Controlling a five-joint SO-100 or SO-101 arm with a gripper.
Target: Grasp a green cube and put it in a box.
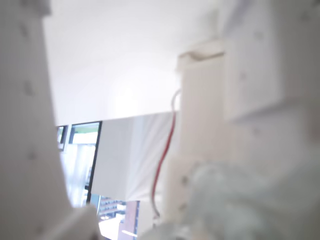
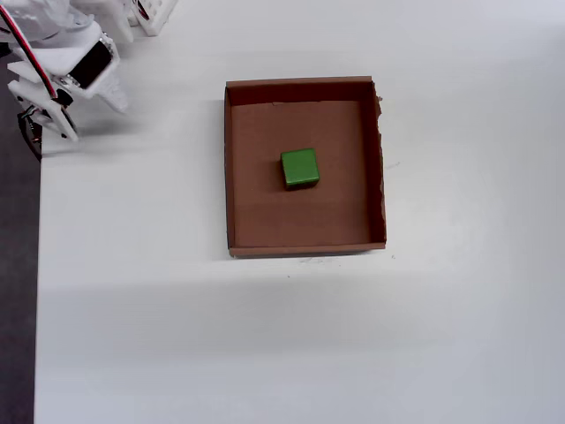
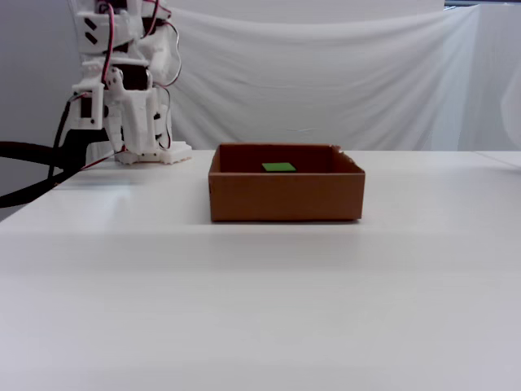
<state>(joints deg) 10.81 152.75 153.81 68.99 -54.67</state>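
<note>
A: Surface (image 2: 265,353) status?
B: White, plain, fills most of the overhead view. Dark strip runs down its left edge there. White draped cloth (image 3: 326,73) hangs behind it in the fixed view.

A: Arm?
B: White arm (image 3: 122,90) folded up at the far-left corner of the surface, red wires (image 3: 108,32) looping over it, black cable (image 3: 32,163) trailing off left in the fixed view.

A: Claw?
B: Claw (image 2: 84,110) sits at the top-left in the overhead view, tucked in under the arm, well apart from everything else. Can't tell if the fingers are apart or together; overhead shows only white plastic and the wrist view is a blur of white parts with a red wire (image 1: 162,165) running past. Nothing visibly held in it.

A: Box?
B: Brown cardboard box (image 2: 234,168) is to the right of the claw and a bit lower in the overhead view, well clear of it. Low walls, right wall edge slightly ragged. In the fixed view it's right of the arm and nearer the camera.

A: Green cube?
B: Green cube (image 2: 299,168) is inside the box, flat on the floor, roughly centred, not touching any wall. In the fixed view only its top face (image 3: 279,167) shows over the front wall. Well away from the claw, further right than the box's near wall.
</note>
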